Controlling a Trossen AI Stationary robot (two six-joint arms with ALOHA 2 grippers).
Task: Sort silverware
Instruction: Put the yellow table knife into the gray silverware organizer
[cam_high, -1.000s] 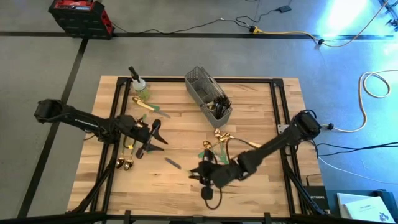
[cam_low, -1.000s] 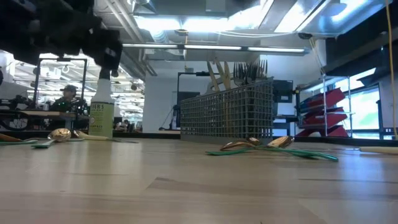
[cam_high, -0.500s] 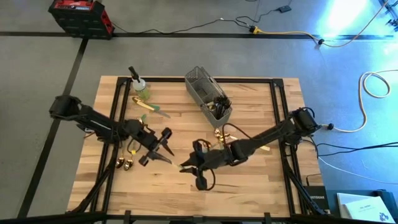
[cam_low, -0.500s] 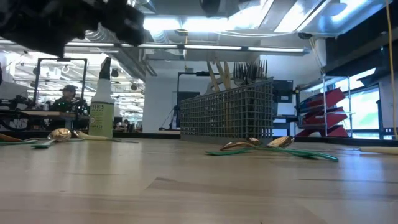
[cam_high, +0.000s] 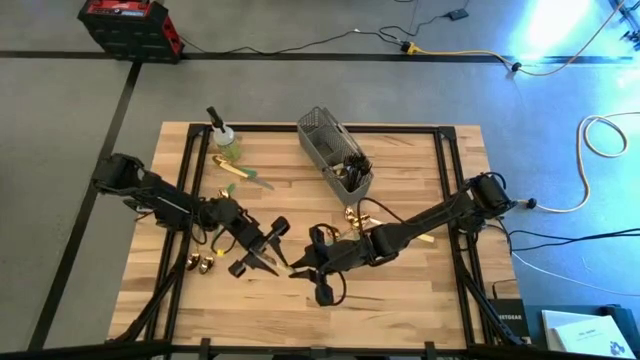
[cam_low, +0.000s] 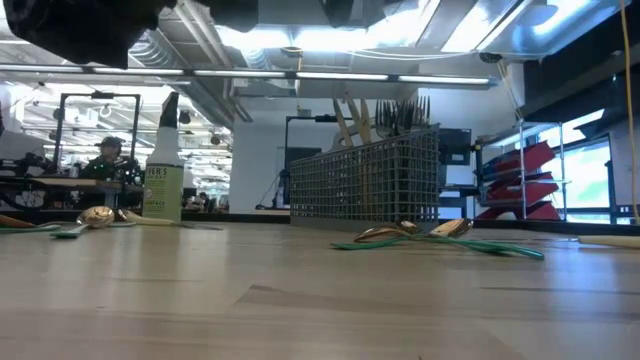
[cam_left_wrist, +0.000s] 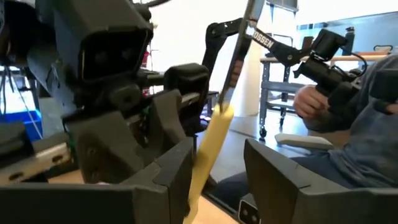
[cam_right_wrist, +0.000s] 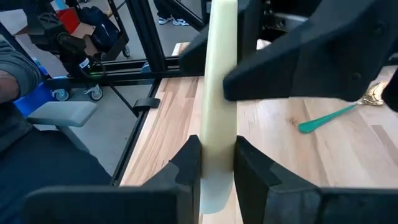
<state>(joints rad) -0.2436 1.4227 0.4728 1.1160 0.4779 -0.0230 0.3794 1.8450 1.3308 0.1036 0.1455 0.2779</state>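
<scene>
Wood table (cam_high: 420, 160), mid-handover at lower centre of the high view. I've got the right gripper (cam_high: 298, 270) clamped on a cream-handled knife (cam_right_wrist: 217, 93); left gripper (cam_high: 262, 258) jaws apart around it. Caddy (cam_high: 335, 155) part-filled; spoons (cam_high: 200, 263) and a knife left loose.

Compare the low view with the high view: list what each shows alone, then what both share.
Low only: the room behind, with a person at the far left. High only: both arms meeting mid-table, left claw and right claw close together, plus floor cables. Both: spray bottle, mesh caddy holding cutlery, and green-handled gold spoons on the table.
</scene>
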